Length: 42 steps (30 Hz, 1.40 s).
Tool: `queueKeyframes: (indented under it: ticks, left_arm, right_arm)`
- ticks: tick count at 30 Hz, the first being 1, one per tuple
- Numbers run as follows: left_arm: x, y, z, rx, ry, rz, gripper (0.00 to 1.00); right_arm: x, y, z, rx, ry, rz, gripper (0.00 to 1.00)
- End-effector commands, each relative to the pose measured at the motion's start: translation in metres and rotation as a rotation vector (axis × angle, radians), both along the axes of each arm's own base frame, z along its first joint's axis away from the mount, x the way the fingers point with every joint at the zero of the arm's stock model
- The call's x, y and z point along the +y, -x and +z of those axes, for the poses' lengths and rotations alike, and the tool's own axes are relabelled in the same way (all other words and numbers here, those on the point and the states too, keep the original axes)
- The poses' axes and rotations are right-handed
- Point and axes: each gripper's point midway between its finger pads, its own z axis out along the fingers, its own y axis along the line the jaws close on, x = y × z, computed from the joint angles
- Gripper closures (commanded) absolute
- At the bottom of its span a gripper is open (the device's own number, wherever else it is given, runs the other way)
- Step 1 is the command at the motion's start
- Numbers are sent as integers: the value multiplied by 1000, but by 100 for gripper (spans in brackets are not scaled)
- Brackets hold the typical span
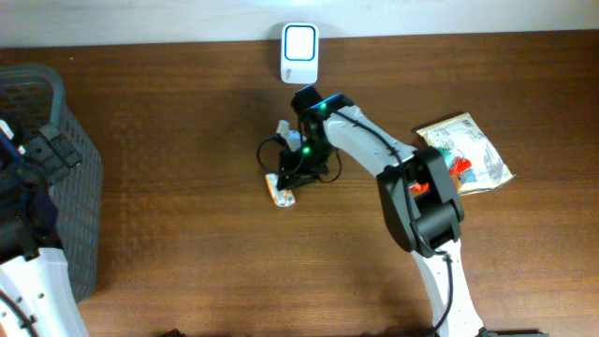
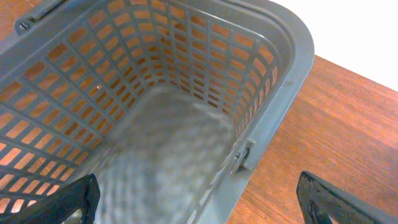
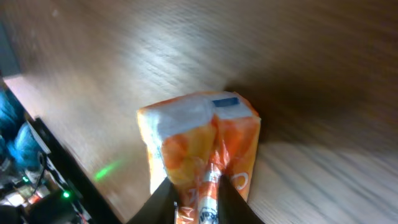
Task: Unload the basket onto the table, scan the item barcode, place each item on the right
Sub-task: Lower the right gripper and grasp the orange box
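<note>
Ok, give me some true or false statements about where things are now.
The left gripper hangs open over the grey basket. True.
Fingers of the right gripper flank the orange packet. True.
That packet lies in the basket. False: it is at the middle of the table, away from the basket.
The white scanner sits at the far edge. True.
The second packet lies beside the basket. False: it is on the opposite, right side.

White right arm (image 1: pixel 371 140) with black joints, black cable, green lights.
</note>
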Motion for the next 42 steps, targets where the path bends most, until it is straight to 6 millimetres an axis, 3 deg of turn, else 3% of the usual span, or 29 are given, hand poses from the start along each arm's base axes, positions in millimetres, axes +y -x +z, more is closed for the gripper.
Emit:
queueKeyframes:
  ticks: [1, 5, 11, 15, 20, 25, 34, 36, 39, 42]
  left_arm:
    - [2, 1, 3, 1, -13, 0, 1]
    - [2, 1, 3, 1, -13, 0, 1]
    - [2, 1, 3, 1, -13, 0, 1]
    - [2, 1, 3, 1, -13, 0, 1]
    - [2, 1, 3, 1, -13, 0, 1]
    - [2, 1, 3, 1, -13, 0, 1]
    - [2, 1, 3, 1, -13, 0, 1]
    - [2, 1, 3, 1, -13, 0, 1]
    - [2, 1, 3, 1, -13, 0, 1]
    - [2, 1, 3, 1, -13, 0, 1]
  right_arm:
    - [-55, -31, -9, -57, 166, -89, 71]
    - [-97, -53, 1, -120, 334, -125, 65]
    - [-134, -71, 18, -196, 507, -143, 60]
    - [-131, -71, 23, -193, 481, -142, 53]
    - [-88, -63, 35, -206, 195, 22, 46]
    - [-78, -57, 27, -203, 124, 57, 46]
    - [-66, -36, -2, -142, 24, 70, 53]
    - [-65, -33, -8, -135, 26, 74, 60]
    - [-65, -30, -11, -128, 27, 73, 86]
    - [-63, -31, -6, -103, -4, 42, 96]
